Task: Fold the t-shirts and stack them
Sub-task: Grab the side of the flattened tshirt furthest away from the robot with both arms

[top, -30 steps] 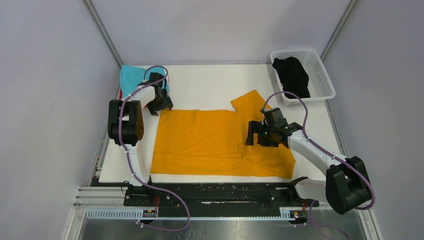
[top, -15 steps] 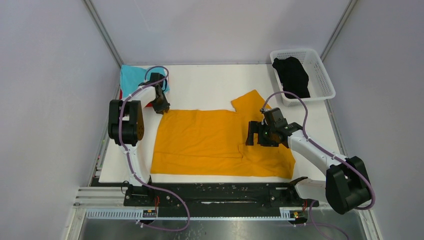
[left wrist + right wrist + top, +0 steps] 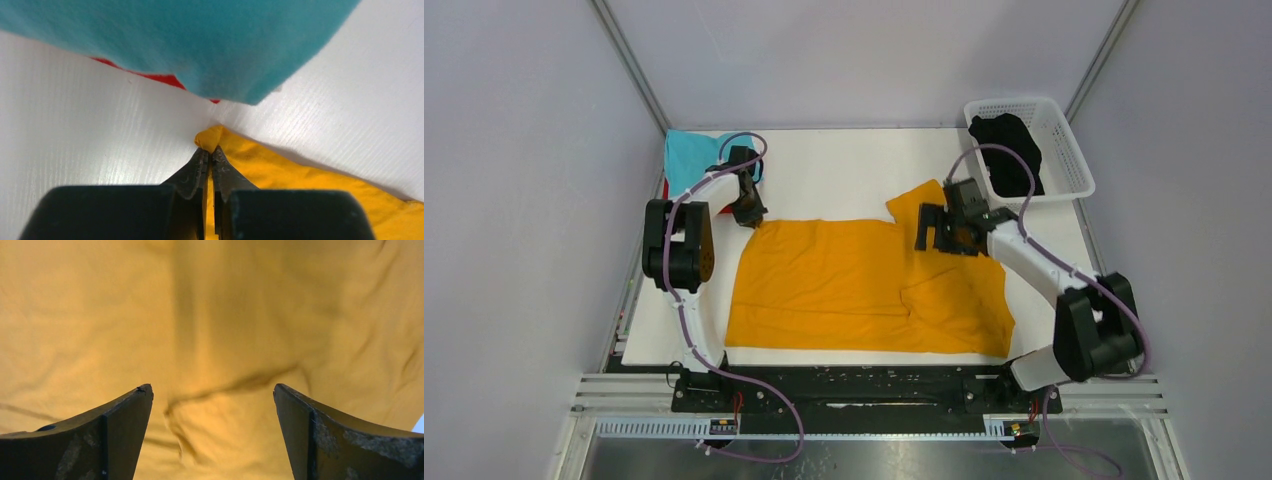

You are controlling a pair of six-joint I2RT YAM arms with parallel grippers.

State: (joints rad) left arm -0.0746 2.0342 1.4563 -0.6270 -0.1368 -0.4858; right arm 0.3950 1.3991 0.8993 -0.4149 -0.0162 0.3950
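Note:
A large mustard-orange t-shirt point(image 3: 854, 285) lies spread across the middle of the white table. My left gripper point(image 3: 749, 216) is shut on its far left corner point(image 3: 210, 139); the cloth bunches between the jaws in the left wrist view. A teal t-shirt point(image 3: 686, 152) lies folded at the far left, and a red t-shirt point(image 3: 160, 78) peeks out beneath it. My right gripper point(image 3: 936, 240) hangs open above the orange shirt's far right part point(image 3: 220, 340), near the raised sleeve point(image 3: 921, 205). A black t-shirt point(image 3: 1009, 150) lies in the basket.
The white plastic lattice basket point(image 3: 1064, 135) stands at the far right corner of the table point(image 3: 844, 165). Grey walls close in the left, back and right sides. The arms' black base rail point(image 3: 854, 385) runs along the near edge.
My left gripper has shut on the orange shirt's far left corner. My right arm has swung toward the far side, from the shirt's middle right up near the sleeve, still open.

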